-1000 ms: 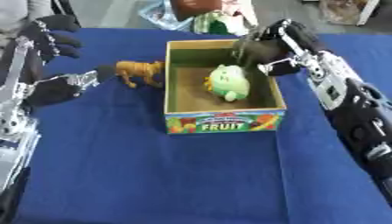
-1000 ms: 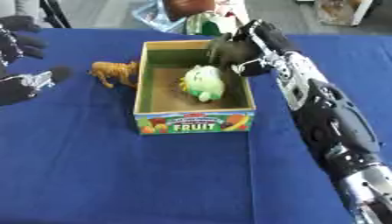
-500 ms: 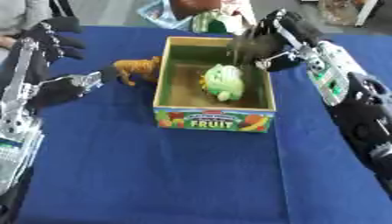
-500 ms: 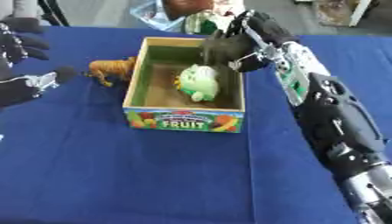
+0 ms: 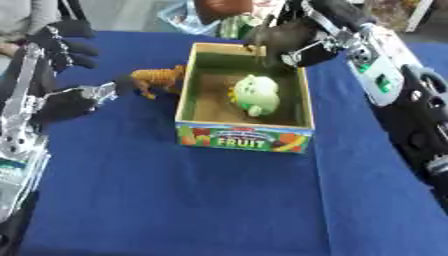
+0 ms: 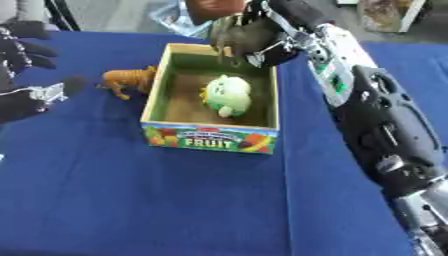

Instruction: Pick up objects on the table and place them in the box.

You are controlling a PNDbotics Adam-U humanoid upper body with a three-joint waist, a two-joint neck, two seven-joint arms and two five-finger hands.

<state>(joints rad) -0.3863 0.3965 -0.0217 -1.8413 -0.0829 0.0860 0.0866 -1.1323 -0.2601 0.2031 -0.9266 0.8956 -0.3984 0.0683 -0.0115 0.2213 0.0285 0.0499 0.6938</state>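
My right hand [image 6: 249, 37] hangs over the far right corner of the box [image 5: 245, 137], fingers curled in and, as far as I can see, gripping nothing; the fingertips sit just above the box's back rim. My right arm [image 6: 376, 120] slants down the right side of the view, running alongside the box's right wall and covering the blue table [image 5: 175, 200] there.

Inside the box lies a green plush toy [image 5: 254, 95], pale and rounded, resting on the brown floor roughly in the middle, slightly toward the right wall. The front panel shows printed fruit and the word FRUIT.

Just outside the left wall stands a small orange-brown animal figure [image 5: 157, 80], upright on its legs on the blue cloth, close to the box's far left corner but apart from it. It is on the table, not in the box.

My left hand [image 5: 74, 100] is at the left edge, fingers relaxed and spread, holding nothing, with the fingertips reaching toward the animal figure but short of it. The box wall stands between that figure and my right hand.

Beyond the table's far edge I can make out a brown object [image 5: 223, 7] and some clutter I cannot identify.
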